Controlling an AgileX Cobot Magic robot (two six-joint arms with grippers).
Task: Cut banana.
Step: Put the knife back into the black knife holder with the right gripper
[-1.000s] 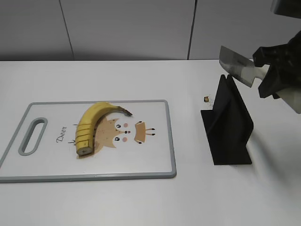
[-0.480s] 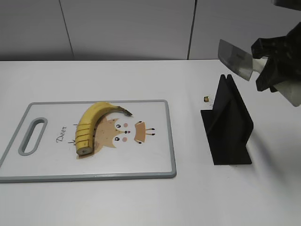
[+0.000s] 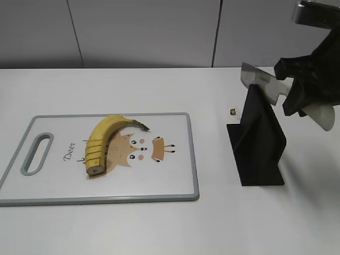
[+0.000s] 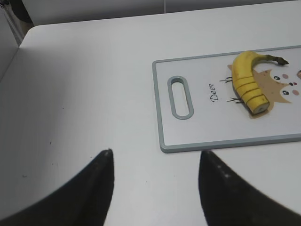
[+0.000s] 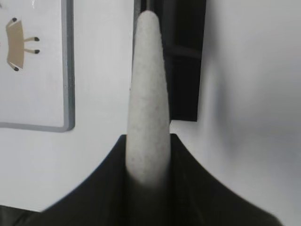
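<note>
Banana: the banana (image 3: pixel 104 142) lies on the cutting board (image 3: pixel 175 180), over the printed deer, stem tip toward the board's back right — its blunt end is already sliced crosswise into several rounds that sit together in line.

Knife: the knife (image 3: pixel 264 84) is in the right gripper (image 3: pixel 304 90), blade just above the top edge of the black knife stand (image 3: pixel 258 141), perhaps touching it; the pale handle sticks out past the gripper on the right.

Right claw: closed on the knife handle — the right wrist view shows the handle clamped between the dark fingers, with the stand below it.

Left claw: the left gripper (image 4: pixel 155 188) is spread wide and holds nothing; it hangs over bare table beside the board's handle end, well apart from the banana.

Step in hand: judging by the sliced end and the blade at the stand, cutting looks done and the knife is being put away.

Next move: line the blade up with the stand's slot, lower it straight in, then release; a tilted blade could catch the stand's edge or tip it.
</note>
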